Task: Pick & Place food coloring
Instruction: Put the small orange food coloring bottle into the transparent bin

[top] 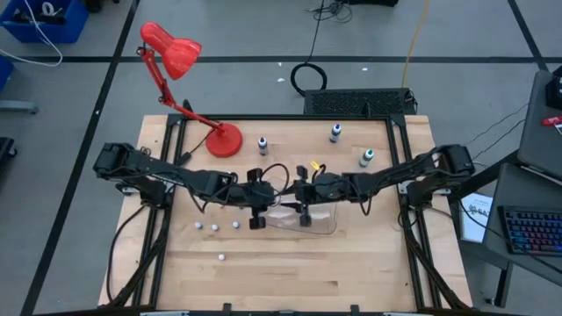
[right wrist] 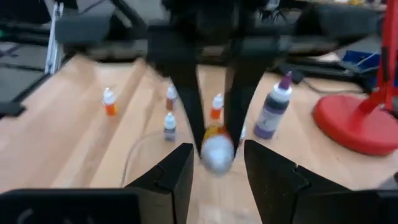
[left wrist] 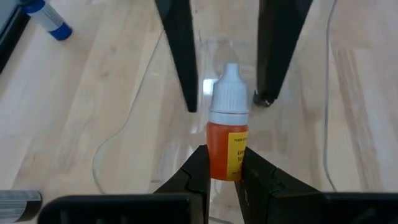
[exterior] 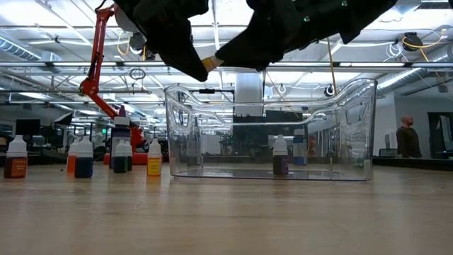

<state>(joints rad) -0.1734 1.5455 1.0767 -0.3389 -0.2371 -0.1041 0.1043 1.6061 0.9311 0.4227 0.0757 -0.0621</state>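
Note:
A small food coloring bottle [left wrist: 227, 134], orange with a white cap and a yellow label, is in my left gripper [left wrist: 225, 177], which is shut on it above the clear plastic container [exterior: 354, 127]. My right gripper [right wrist: 216, 171] faces it, open; its fingers [left wrist: 180, 56] stand on either side of the white cap [right wrist: 216, 152] with a small gap on each side. Other small food coloring bottles [top: 214, 227] stand upright on their bases on the table to the container's left. My left gripper pinches the lower body of the orange bottle [left wrist: 225, 163] between its two fingers. The fingers slant down toward the table's right side and lie along the bottle. The bottle is lifted clear above the container, its cap pointing away toward my right gripper.
A red desk lamp [top: 224, 140] stands at the far left of the table. Three larger bottles [top: 262, 145] [top: 335, 132] [top: 366, 158] stand along the far side. One more small bottle [top: 221, 257] stands nearer the front edge. A person [exterior: 407, 138] is in the room behind.

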